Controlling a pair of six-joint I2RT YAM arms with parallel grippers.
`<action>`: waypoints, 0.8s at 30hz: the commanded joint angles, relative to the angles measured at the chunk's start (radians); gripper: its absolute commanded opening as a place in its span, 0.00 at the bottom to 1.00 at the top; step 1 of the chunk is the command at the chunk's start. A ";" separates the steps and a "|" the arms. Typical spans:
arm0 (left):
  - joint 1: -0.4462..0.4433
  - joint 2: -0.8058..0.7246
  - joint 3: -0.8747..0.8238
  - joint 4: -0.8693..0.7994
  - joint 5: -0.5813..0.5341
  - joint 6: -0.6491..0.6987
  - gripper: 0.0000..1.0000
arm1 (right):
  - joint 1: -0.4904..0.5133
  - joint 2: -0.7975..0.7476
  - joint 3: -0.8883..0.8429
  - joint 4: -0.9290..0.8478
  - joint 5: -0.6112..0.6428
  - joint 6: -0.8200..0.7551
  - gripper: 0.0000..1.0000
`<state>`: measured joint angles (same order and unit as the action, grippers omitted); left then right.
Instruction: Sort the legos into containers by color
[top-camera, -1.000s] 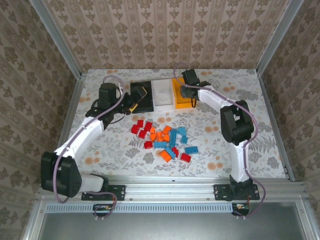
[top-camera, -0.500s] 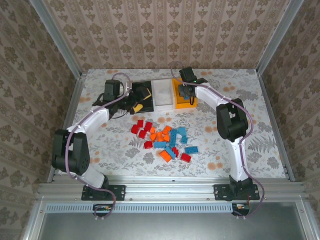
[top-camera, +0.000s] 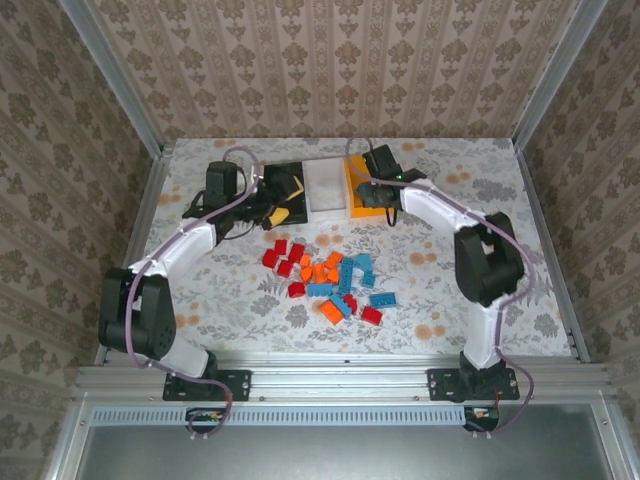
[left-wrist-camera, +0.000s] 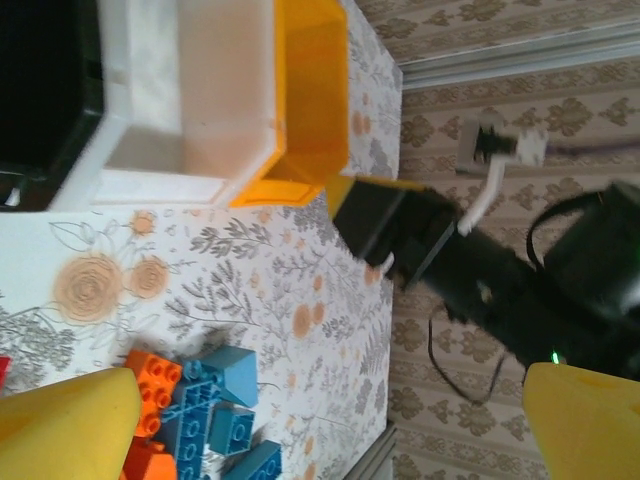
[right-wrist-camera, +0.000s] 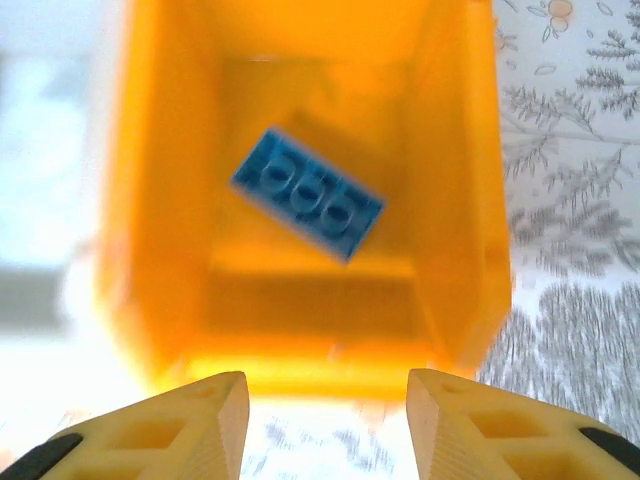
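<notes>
A pile of red, orange and blue legos (top-camera: 325, 280) lies mid-table. Behind it the containers stand in a row: black (top-camera: 290, 205), white (top-camera: 327, 187), orange-yellow (top-camera: 356, 192). My right gripper (top-camera: 383, 203) hovers over the near end of the orange-yellow bin (right-wrist-camera: 470, 200), open with nothing between its fingers (right-wrist-camera: 180, 425). One blue brick (right-wrist-camera: 308, 207) lies on that bin's floor. My left gripper (top-camera: 281, 200) hangs wide open and empty over the black bin. In its wrist view, blue bricks (left-wrist-camera: 215, 410) and an orange brick (left-wrist-camera: 150, 385) show between its fingers (left-wrist-camera: 60, 425).
Patterned walls and metal rails enclose the table on three sides. The right arm's wrist (left-wrist-camera: 390, 225) shows just beyond the orange-yellow bin (left-wrist-camera: 310, 100) in the left wrist view. Floral tabletop (top-camera: 480, 270) lies bare right of the pile.
My right gripper's jaws have parted over the orange-yellow bin, and the blue brick now lies inside it. The left arm's elbow is still out to the left, its gripper staying by the black bin.
</notes>
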<state>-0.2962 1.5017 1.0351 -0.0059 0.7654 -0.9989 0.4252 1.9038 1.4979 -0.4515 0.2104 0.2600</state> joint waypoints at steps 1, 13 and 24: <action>-0.037 -0.082 -0.008 -0.014 0.022 -0.020 1.00 | 0.089 -0.123 -0.128 -0.002 0.011 0.053 0.53; -0.126 -0.747 -0.530 -0.184 -0.321 -0.004 1.00 | 0.422 -0.277 -0.426 -0.019 0.081 0.370 0.53; -0.125 -1.148 -0.654 -0.382 -0.431 -0.014 1.00 | 0.424 -0.149 -0.390 -0.006 0.110 0.376 0.47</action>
<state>-0.4187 0.3702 0.3553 -0.3168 0.3767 -1.0214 0.8558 1.7237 1.0847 -0.4553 0.2848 0.6121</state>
